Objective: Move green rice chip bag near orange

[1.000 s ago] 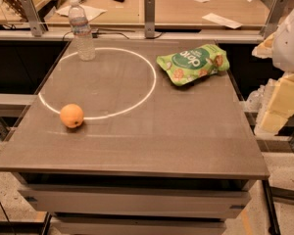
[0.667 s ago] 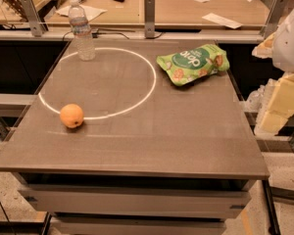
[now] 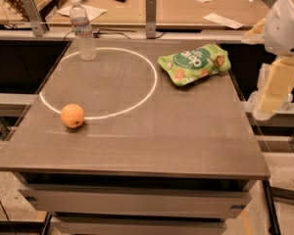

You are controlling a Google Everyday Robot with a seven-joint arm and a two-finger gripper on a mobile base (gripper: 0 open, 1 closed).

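The green rice chip bag (image 3: 195, 64) lies flat at the far right of the grey table (image 3: 186, 141), with white lettering and chip pictures. The orange (image 3: 72, 115) sits near the table's front left, on the white ring's edge. They lie far apart. My gripper (image 3: 270, 94) hangs off the right edge of the table, beside and nearer than the bag, well clear of it, below the white arm (image 3: 286, 21). It holds nothing that I can see.
A clear water bottle (image 3: 83, 31) stands upright at the far left of the table. A white ring (image 3: 100, 82) of light lies on the tabletop's left half. A wooden bench (image 3: 176, 6) with papers runs behind. Metal posts (image 3: 150, 17) stand at the far edge.
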